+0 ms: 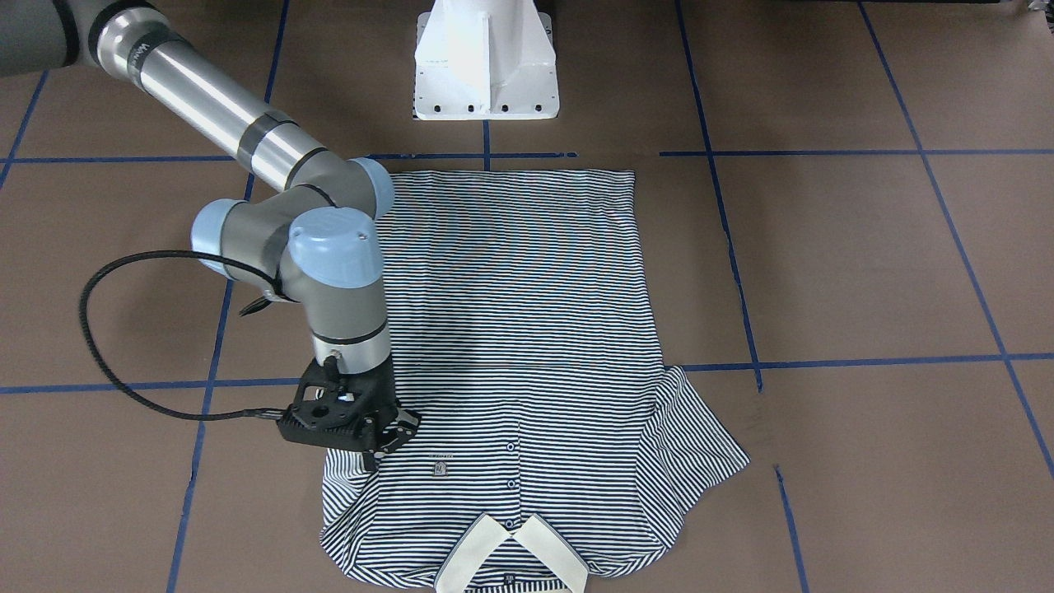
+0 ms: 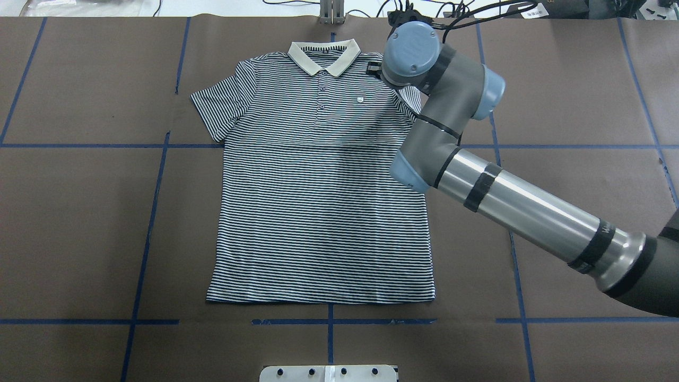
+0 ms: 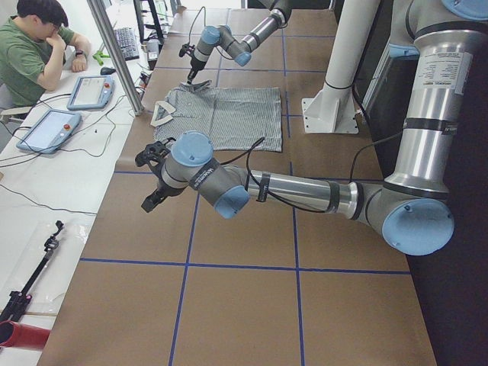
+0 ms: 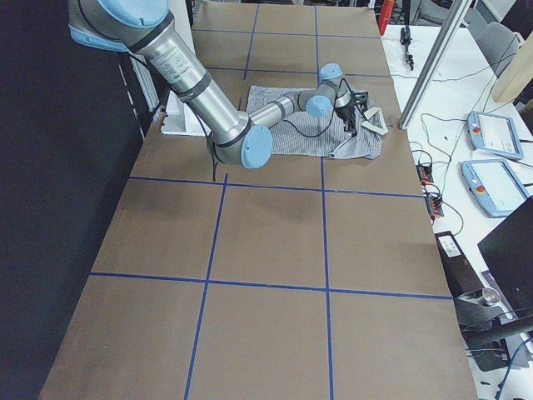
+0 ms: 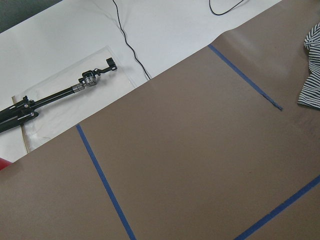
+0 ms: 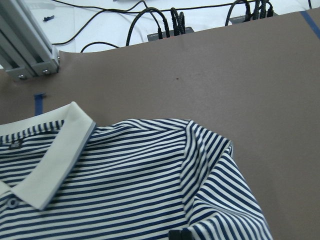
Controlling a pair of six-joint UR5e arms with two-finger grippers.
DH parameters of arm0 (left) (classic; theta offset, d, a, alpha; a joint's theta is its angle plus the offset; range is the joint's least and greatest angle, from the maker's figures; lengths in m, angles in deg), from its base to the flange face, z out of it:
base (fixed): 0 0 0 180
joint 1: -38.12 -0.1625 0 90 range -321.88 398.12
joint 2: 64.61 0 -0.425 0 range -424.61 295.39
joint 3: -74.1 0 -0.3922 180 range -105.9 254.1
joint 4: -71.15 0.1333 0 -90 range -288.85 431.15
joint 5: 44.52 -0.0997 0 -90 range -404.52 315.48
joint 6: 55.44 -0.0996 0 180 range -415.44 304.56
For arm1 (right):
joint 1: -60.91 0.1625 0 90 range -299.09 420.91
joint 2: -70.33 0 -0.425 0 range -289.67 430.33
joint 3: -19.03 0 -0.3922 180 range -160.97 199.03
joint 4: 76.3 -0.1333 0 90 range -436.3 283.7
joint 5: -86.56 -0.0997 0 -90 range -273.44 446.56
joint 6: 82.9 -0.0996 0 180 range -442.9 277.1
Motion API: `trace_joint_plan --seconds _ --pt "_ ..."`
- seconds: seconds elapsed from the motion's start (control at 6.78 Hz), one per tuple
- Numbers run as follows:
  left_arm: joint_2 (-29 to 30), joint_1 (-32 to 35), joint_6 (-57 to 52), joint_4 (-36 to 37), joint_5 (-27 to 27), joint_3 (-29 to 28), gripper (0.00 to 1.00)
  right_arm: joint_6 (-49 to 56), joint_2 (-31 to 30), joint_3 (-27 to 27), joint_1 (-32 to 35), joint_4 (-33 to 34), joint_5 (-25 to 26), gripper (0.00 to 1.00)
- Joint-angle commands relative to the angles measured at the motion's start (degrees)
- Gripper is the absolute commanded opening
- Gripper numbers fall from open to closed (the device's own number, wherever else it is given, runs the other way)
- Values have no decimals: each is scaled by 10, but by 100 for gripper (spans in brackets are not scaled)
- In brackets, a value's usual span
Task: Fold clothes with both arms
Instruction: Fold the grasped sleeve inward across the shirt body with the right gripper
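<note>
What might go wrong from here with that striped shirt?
Two risks, as I judge it. The right gripper sits low over one shoulder of the polo shirt; it might pinch several layers or drag the whole shirt askew. The left gripper hangs far from the shirt, so a one-sided pull could leave the fold crooked.

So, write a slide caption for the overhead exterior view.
Right arm over one shoulder of a striped polo shirt laid flat on the table.

Bright, even overhead light leaves only a soft shadow under the right arm point(image 1: 206, 99), a white glint along its steel tube, and moiré rippling across the sharp striped shirt point(image 1: 510, 272).
</note>
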Motion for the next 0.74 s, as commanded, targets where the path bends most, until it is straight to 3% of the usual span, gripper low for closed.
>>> trace_joint_plan --seconds 0.0,0.44,0.59 --pt "-1 0 -1 0 0 1 100 -31 53 -52 -29 5 46 0" --pt "-1 0 0 0 0 0 100 -24 64 -62 -40 4 49 1" --pt "-1 0 1 0 -1 0 100 -6 64 -62 -41 5 52 99"
